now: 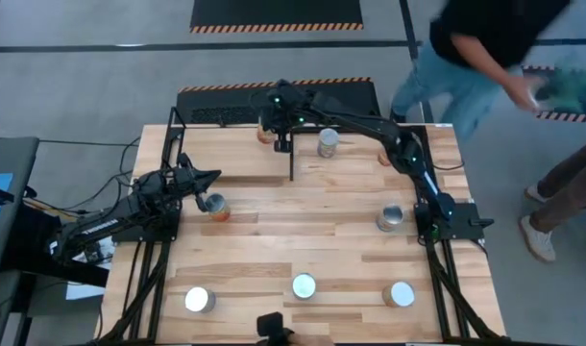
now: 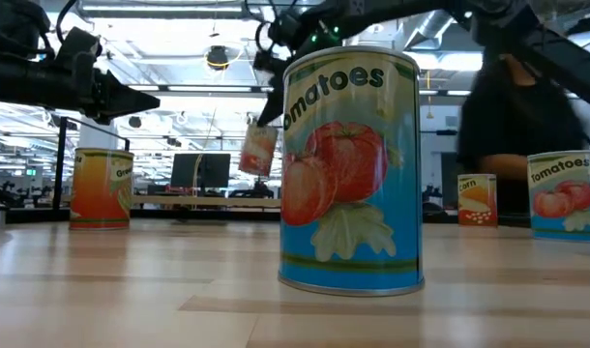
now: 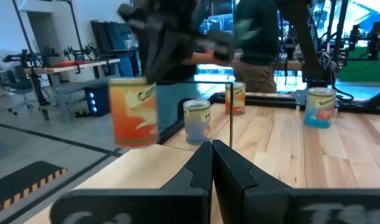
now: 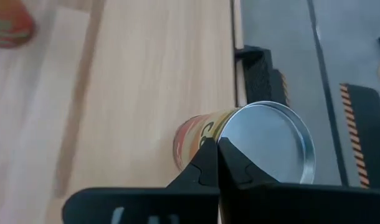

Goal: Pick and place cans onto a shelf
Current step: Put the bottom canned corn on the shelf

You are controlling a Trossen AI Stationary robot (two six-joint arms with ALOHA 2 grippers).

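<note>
Left gripper point(image 1: 212, 176), jaws together, empty, just beside a can point(image 1: 215, 205) on the table's point(image 1: 303, 231) left side. Right gripper point(image 1: 271, 128), jaws pressed together, over the far shelf point(image 1: 389, 139), at an orange can point(image 4: 205, 140); second can point(image 1: 328, 143) upright nearby.

Cans point(image 1: 304, 285) on table point(image 1: 312, 226) — three along front

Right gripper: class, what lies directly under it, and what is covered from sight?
Under the right gripper is a tilted orange-labelled can, silver top showing, above the shelf. Its base is covered, as is any contact with the board.
</note>
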